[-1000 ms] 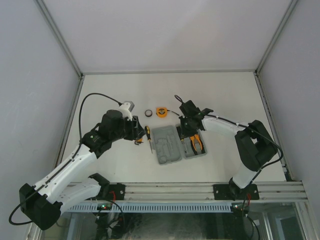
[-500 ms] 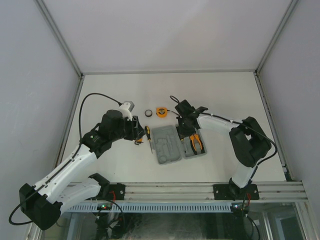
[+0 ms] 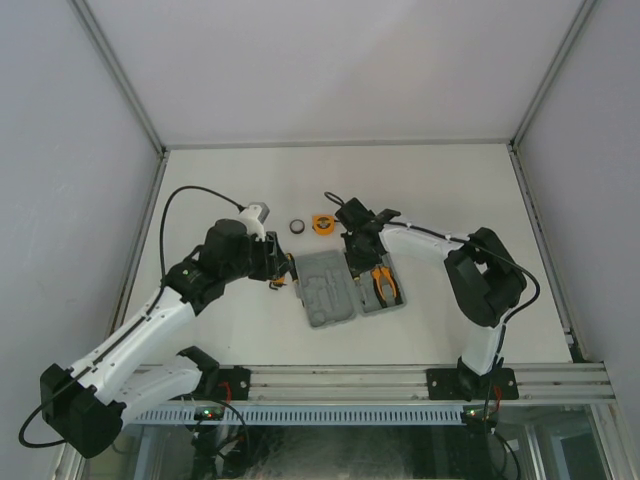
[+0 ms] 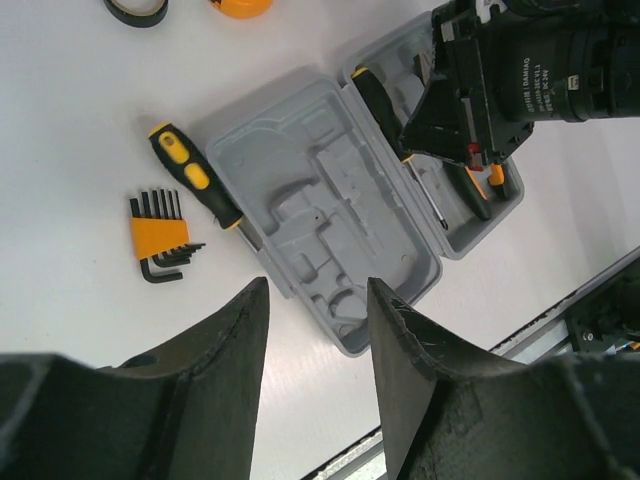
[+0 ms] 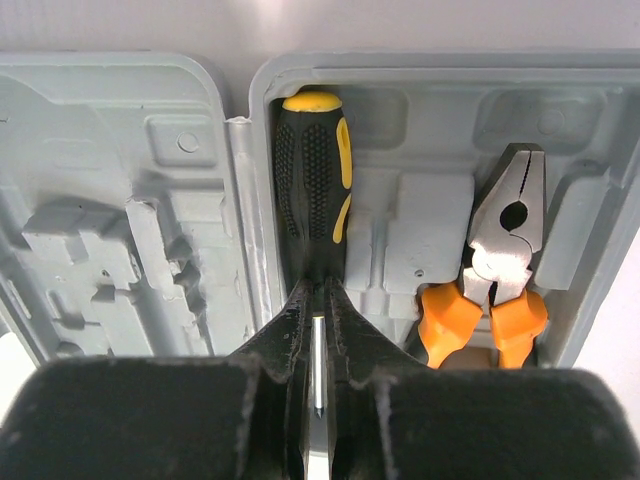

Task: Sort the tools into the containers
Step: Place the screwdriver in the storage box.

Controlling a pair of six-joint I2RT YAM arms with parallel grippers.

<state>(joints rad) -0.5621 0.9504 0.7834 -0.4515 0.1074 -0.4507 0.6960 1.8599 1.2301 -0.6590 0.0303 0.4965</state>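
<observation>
Evidently the right tool (image 5: 318, 315) is clenched on the steel shaft of a black-and-yellow screwdriver (image 5: 312, 180). It grips just behind the handle, which leaves the handle free to settle lengthwise into the slot beside the hinge, in the right half of the grey tool case (image 5: 150, 75). The orange-handled pliers (image 5: 497, 270) lie in their own recess further right (the moulded shapes dictate each position). The left tool (image 4: 317, 300) hangs released just left of the case, holding nothing, probably so as not to crowd the seating. A second screwdriver (image 4: 195, 178) and the orange hex-key set (image 4: 160, 237) lie unsorted on the tabletop (image 4: 80, 120), left of the case.
</observation>
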